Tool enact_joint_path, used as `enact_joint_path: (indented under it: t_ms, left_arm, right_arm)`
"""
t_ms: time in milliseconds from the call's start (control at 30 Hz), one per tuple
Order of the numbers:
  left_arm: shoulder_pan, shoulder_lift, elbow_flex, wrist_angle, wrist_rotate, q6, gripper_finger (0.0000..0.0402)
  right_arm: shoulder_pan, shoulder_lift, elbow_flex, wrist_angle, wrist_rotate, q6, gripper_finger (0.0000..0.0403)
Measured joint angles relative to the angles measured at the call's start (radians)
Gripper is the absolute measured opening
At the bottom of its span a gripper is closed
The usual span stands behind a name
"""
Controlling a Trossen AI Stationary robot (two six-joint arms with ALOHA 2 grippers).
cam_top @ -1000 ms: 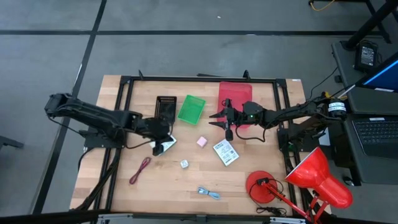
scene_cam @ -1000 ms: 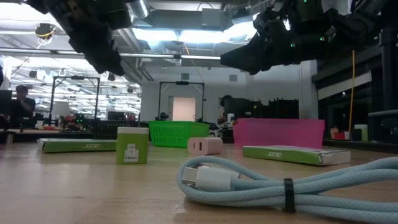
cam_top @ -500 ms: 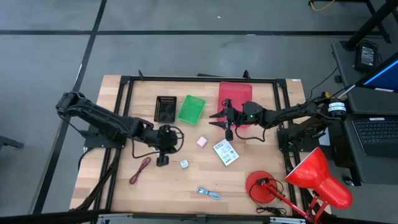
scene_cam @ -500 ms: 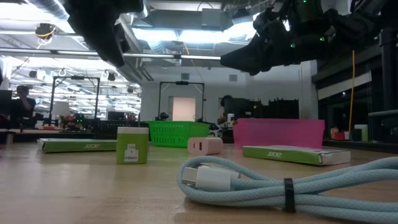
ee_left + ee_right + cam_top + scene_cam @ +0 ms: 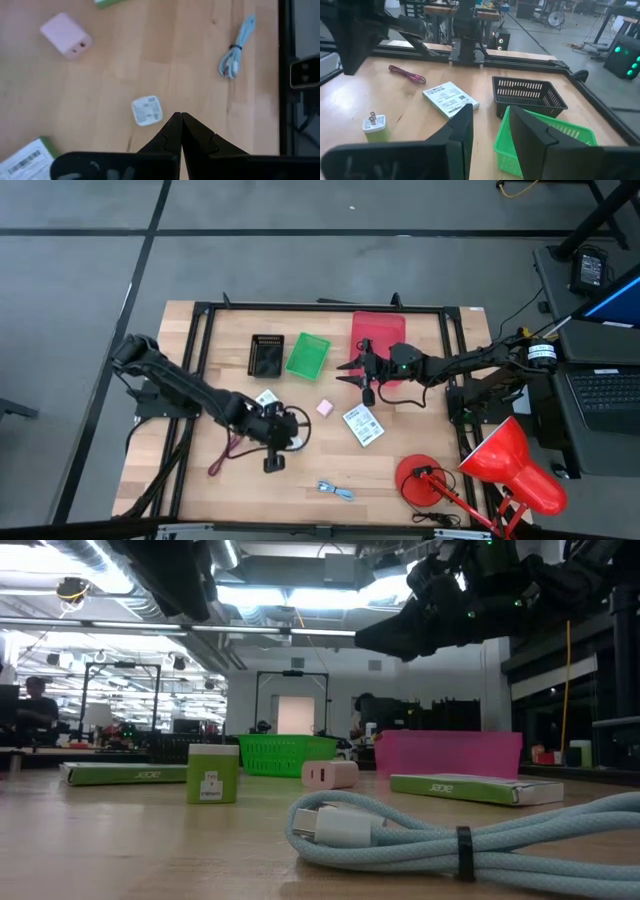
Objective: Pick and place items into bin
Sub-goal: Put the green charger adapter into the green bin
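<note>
Items lie scattered — we see the left gripper pinched shut, empty, by the pale plug — right gripper part-open.

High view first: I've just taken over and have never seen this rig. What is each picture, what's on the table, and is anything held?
The machine is two dark arms, each ending in a two-finger gripper. The high view looks straight down, the low view looks level across the table, and each wrist view looks past that arm's own fingers.

On the table lie a pink cube, one white packet and another, a red cord, a blue cable and a white plug. A black basket, green bin and red bin stand at the back.

The left gripper is shut and empty, near the plug. The right gripper is open and empty.
</note>
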Motion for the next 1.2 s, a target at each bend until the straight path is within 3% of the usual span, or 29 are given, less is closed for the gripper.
enact_joint_path:
  t_ms: [300,467,833,1200]
  left_arm:
    - [-0.027,0.014,0.017,0.001,-0.122,0.011,0.0004]
    - [-0.029,0.014,0.017,0.0,-0.132,-0.004,0.002]
    - [-0.029,0.014,0.014,-0.01,-0.177,-0.078,0.0117]
    - [-0.03,0.012,-0.082,0.027,-0.21,-0.179,0.0199]
  right_arm:
    - [0.0,0.0,0.0,-0.039,0.0,-0.009,0.0108]
    - [0.0,0.0,0.0,-0.053,0.0,-0.011,0.0108]
    - [0.0,0.0,0.0,-0.102,0.0,-0.03,0.0108]
    - [0.0,0.0,0.0,-0.098,-0.001,-0.028,0.0108]
